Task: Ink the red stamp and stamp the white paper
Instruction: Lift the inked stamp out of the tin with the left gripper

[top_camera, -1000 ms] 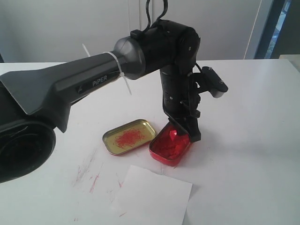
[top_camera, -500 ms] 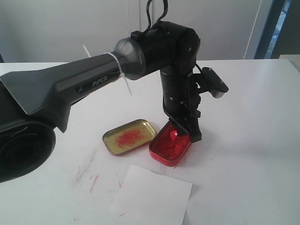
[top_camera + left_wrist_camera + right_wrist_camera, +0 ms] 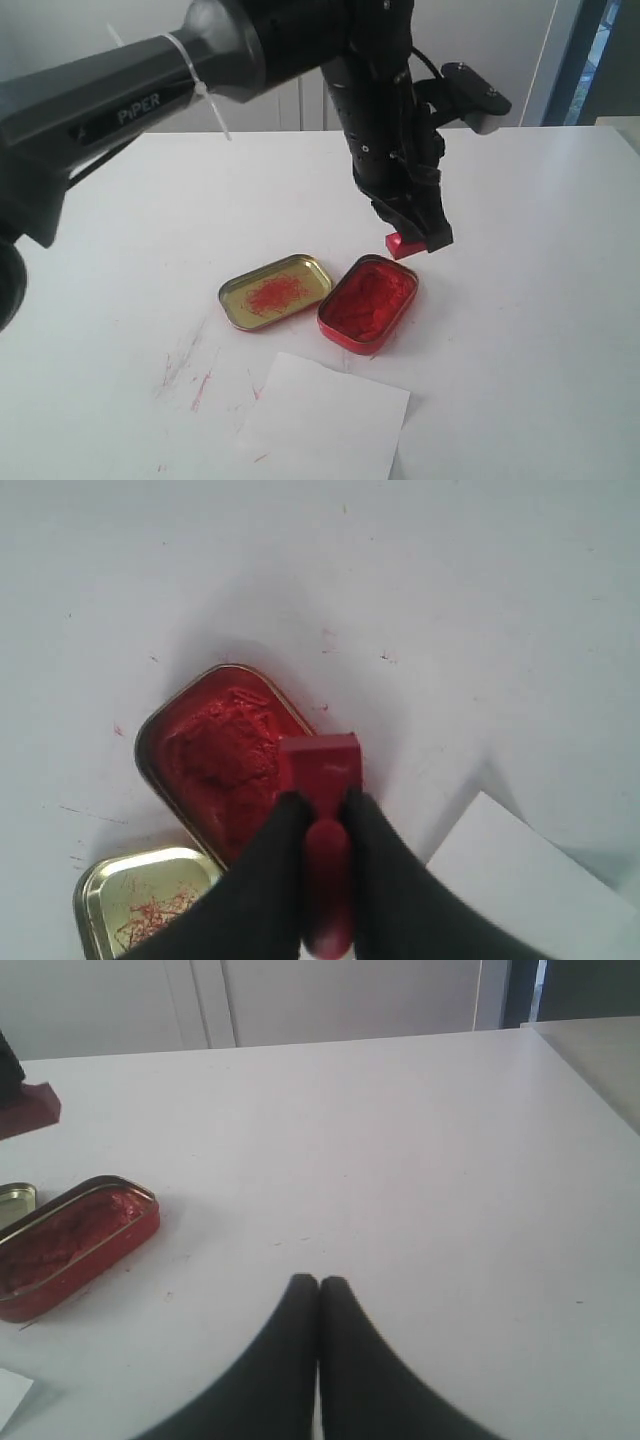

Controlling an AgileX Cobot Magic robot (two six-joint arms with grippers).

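1. The left pincer grips the stamp by its handle, with the base sticking out past the tips.
2. The stamp hangs above the ink tin, at its one o'clock edge; the paper lies at seven.
3. The right pincer is pinched closed and empty.

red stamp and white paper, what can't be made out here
- The red stamp: its stamping face is turned away from both the exterior and left wrist views, so ink cover cannot be told.
- Its knob: hidden in the exterior view by the left gripper; the left wrist view shows it only partly.
- The white paper: cut off by the frame edge in all three views.
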